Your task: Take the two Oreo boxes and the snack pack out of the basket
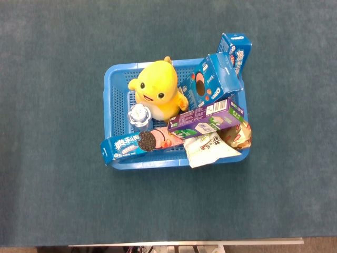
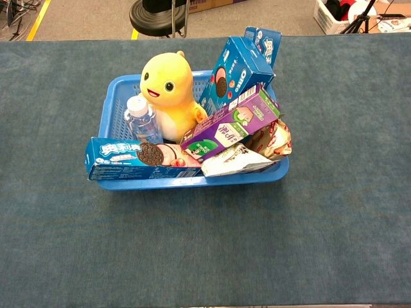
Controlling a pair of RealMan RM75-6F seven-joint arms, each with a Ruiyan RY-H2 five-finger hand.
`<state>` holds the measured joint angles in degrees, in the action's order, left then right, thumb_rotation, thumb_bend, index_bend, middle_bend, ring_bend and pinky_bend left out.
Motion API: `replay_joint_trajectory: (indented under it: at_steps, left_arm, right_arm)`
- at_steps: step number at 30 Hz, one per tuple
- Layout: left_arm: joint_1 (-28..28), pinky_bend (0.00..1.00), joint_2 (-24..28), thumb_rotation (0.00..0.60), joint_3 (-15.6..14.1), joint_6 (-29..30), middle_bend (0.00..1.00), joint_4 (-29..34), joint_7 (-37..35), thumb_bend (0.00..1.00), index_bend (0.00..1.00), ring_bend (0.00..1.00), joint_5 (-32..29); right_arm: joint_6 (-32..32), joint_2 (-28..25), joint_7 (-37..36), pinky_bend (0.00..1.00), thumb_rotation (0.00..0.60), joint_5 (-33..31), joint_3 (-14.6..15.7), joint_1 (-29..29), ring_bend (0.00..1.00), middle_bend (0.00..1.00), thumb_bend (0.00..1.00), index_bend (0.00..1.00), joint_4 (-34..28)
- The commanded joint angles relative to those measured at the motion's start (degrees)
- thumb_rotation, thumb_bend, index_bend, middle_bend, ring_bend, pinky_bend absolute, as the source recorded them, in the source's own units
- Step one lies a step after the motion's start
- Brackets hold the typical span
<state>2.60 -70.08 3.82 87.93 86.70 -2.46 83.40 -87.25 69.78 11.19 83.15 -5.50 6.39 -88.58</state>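
Neither robot hand shows in the head view or the chest view, so how far either is open, or whether it holds anything, cannot be told, and neither can which arm is nearer.

Everything for the task sits in the blue basket (image 1: 117, 79) at the centre of both frames, on the blue tabletop (image 1: 47, 200).

The long Oreo box (image 1: 138, 143) lies flat across the basket's lower-left rim, its long axis running left to right and its left end jutting past the wall. The second Oreo box (image 1: 213, 81) stands tilted at the upper right corner, leaning over the rim, with another blue box (image 1: 235, 50) just behind it. The snack pack (image 1: 208, 148) lies at the lower right, spilling over the rim, partly beneath a purple box (image 1: 206, 118) that lies slantwise across it.

A yellow plush (image 1: 157, 89) and a small bottle (image 1: 140, 114) fill the left-centre.

My judgement: the long box, low and overhanging at the left, suits the left arm; the tilted box and pack suit the right.
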Motion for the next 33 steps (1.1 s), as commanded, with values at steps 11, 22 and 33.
replay_joint_trajectory:
  at_steps: [11,22,33]
  left_arm:
    - [-0.25,0.35,0.25,0.6,0.07,0.03,0.19,0.28,0.03,0.34,0.32,0.11,-0.19]
    - [0.33,0.35,-0.15,0.6,-0.14,-0.74,0.19,0.51,0.97,0.34,0.32,0.11,0.39]
    - [0.01,0.35,-1.51,0.6,-0.95,-0.66,0.19,-1.04,0.27,0.34,0.32,0.11,0.99]
  right_arm:
    - [1.28,-0.22,-1.36,0.22,0.6,1.1,-0.46,1.03,0.1,0.13,0.0,0.1,0.03]
    - [6.26,-4.18,-3.69,0.22,0.6,7.64,-1.58,7.49,0.1,0.13,0.0,0.1,-1.77]
    - [11.35,-4.23,-8.7,0.22,0.6,19.59,-3.59,19.99,0.1,0.14,0.0,0.1,3.08]
